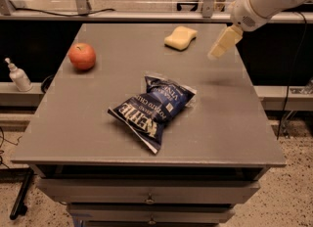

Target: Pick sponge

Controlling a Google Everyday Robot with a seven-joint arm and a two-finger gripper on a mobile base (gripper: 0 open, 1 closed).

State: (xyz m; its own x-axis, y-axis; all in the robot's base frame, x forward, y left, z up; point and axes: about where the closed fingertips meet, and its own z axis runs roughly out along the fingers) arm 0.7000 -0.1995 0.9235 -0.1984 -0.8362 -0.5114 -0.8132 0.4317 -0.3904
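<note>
The sponge (180, 37), a small pale yellow block with a pinched waist, lies flat on the far part of the grey table (98, 123), right of centre. My gripper (222, 44) hangs from the white arm at the upper right, above the table's far right area, a short way right of the sponge and apart from it. Its pale yellow flat fingers point down and to the left. It holds nothing.
A red apple (82, 56) sits at the far left of the table. A dark blue chip bag (153, 109) lies in the middle. A white pump bottle (18, 75) stands on a lower ledge to the left. A rail runs behind the table.
</note>
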